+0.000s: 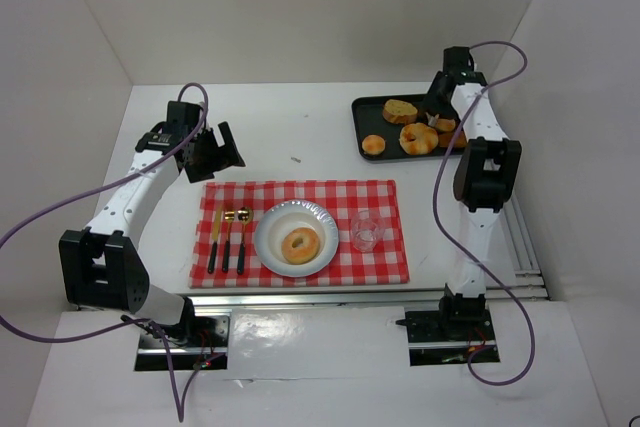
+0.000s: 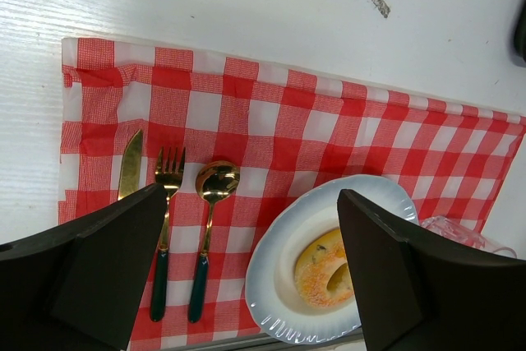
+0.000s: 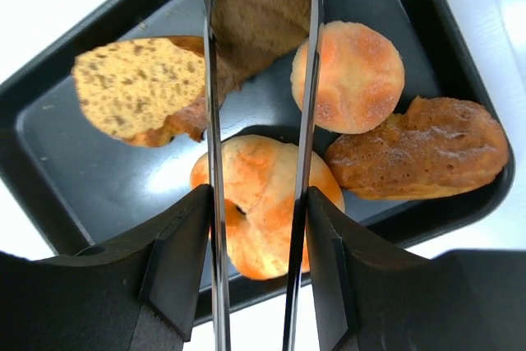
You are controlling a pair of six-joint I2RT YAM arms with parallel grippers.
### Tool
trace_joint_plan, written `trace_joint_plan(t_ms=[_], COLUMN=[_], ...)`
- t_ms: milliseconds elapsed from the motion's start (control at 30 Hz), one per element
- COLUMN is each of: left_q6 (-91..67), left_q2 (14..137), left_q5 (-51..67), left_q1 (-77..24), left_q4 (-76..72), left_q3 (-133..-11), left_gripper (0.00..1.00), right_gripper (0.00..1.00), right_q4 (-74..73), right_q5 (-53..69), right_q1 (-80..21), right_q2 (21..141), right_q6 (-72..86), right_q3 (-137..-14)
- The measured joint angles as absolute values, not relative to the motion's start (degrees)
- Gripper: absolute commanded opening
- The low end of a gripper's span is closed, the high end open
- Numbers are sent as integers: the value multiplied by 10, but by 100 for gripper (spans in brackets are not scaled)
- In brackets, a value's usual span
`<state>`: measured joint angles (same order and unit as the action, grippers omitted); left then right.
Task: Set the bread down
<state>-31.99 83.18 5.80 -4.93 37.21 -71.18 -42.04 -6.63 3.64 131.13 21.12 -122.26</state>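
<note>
Right tool (image 3: 257, 203) hangs over the black tray (image 3: 99, 178) at the far right of the desk (image 1: 290, 127). It is set narrow. Two thin metal strips (image 3: 212, 162) run along the inner faces of its fingers, and they are gripped. The bread in the tray comprises a cut slice (image 3: 136, 84), a tray bagel (image 3: 251, 174) directly beneath the tool, a round bun (image 3: 353, 76) and a long brown piece (image 3: 419, 150). Left tool (image 2: 253, 195) is spread wide and holds nothing. It sits just behind the back left corner of the red checked cloth (image 2: 271, 121), which holds the knife (image 2: 130, 162), fork (image 2: 168, 174) and spoon (image 2: 216, 180) (laid side by side). Just right of them, a white plate (image 2: 271, 252) carries a second bagel (image 2: 329, 277). A clear glass (image 1: 366, 230) stands on the cloth beside the plate.
</note>
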Motion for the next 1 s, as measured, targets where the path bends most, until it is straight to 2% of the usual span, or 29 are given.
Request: trace_joint_plan(t_ms=[333, 567, 833, 1000], left_q6=[-320, -320, -319, -319], left_q2=[832, 832, 832, 830], left_q5=[58, 58, 56, 49], left_q1=[-49, -49, -49, -49], left_q4=[372, 372, 373, 374], left_q3=[-712, -713, -713, -714], left_gripper=[98, 98, 98, 98], right_gripper=[45, 45, 45, 45], right_q4=[-420, -422, -425, -424], right_q5=[-64, -52, 23, 66], right_q1=[25, -43, -256, -411], right_q2=[1182, 1057, 923, 889], right_q6=[211, 208, 211, 223], right_q3=[-1209, -1146, -927, -832])
